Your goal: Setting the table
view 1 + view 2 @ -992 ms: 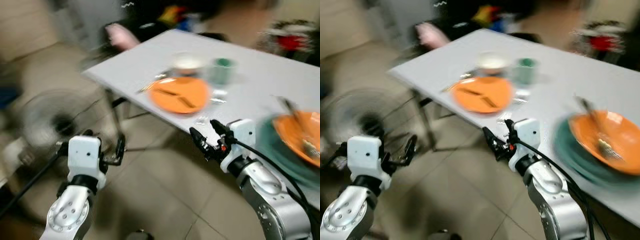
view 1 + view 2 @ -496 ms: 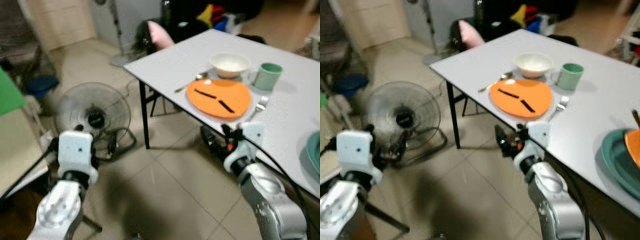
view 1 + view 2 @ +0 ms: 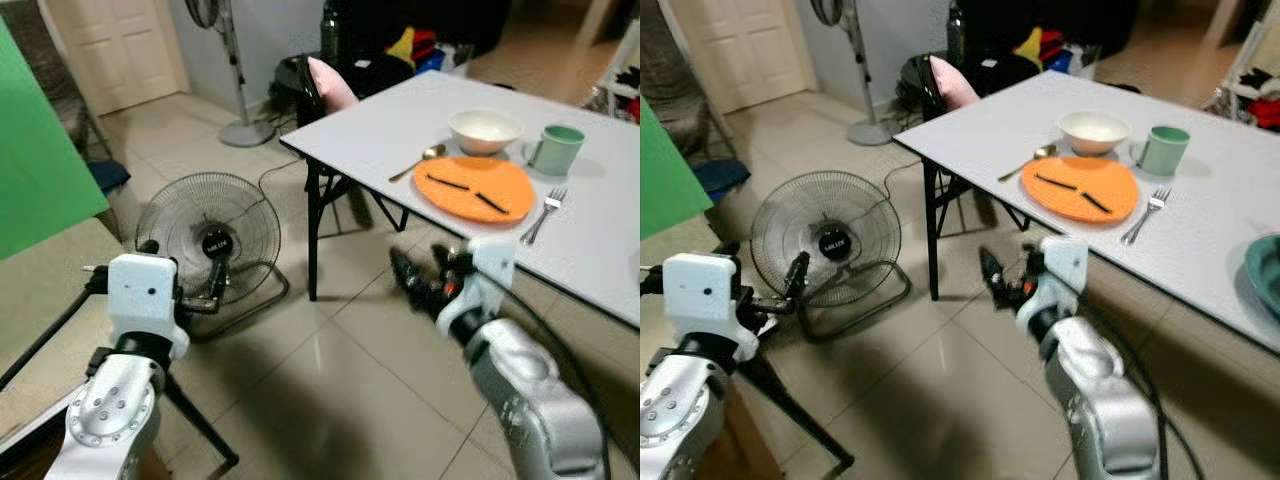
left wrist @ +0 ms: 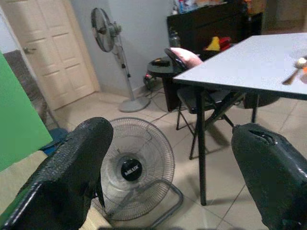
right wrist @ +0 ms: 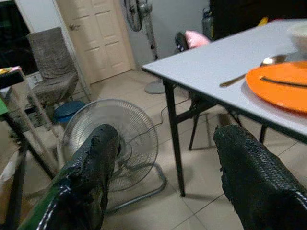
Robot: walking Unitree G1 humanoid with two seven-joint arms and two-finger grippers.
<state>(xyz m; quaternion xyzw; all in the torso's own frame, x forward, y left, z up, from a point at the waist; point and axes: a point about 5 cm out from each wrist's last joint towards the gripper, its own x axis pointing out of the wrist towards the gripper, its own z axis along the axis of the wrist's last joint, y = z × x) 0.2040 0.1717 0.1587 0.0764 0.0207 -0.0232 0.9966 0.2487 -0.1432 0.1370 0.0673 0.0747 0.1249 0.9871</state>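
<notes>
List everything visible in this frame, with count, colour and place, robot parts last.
Table: one, white, ahead on the right.
Plate: one, orange, near the table edge, two dark sticks on it.
Bowl: one, white, behind the plate.
Mug: one, green, beside the bowl.
Spoon: one, left of the plate.
Fork: one, right of the plate.
Floor fan: one, dark, on the tiles.
Left gripper: open, empty.
Right gripper: open, empty.

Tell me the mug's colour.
Green; the mug shows best in the right eye view.

A floor fan (image 3: 210,243) is seen on the tiled floor, a pedestal fan (image 3: 222,62) farther off beside a panelled door (image 3: 122,48).
</notes>
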